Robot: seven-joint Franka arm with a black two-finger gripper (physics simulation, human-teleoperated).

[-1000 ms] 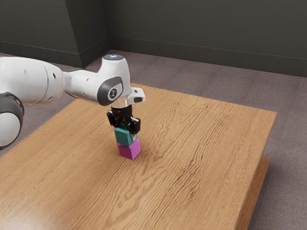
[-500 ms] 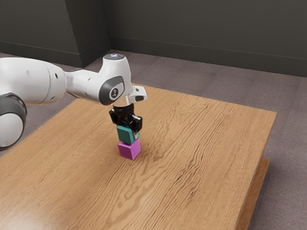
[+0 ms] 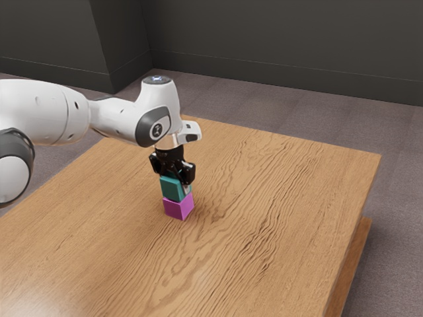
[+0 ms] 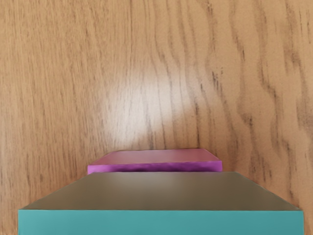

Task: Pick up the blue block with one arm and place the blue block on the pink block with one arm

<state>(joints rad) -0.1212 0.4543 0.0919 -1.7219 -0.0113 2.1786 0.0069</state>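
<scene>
I am looking at a light wooden surface (image 3: 277, 198) with wavy, darker grain, standing on a grey-brown carpeted floor (image 3: 297, 99). One thing is resting directly on it: a pink block (image 3: 177, 209), sitting flat, toward the exterior view's left of the middle and well apart from every edge of the surface.

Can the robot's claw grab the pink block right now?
Probably not. The claw is shut on the blue block, which sits right on top of the pink block, so the way down to it is blocked.
</scene>
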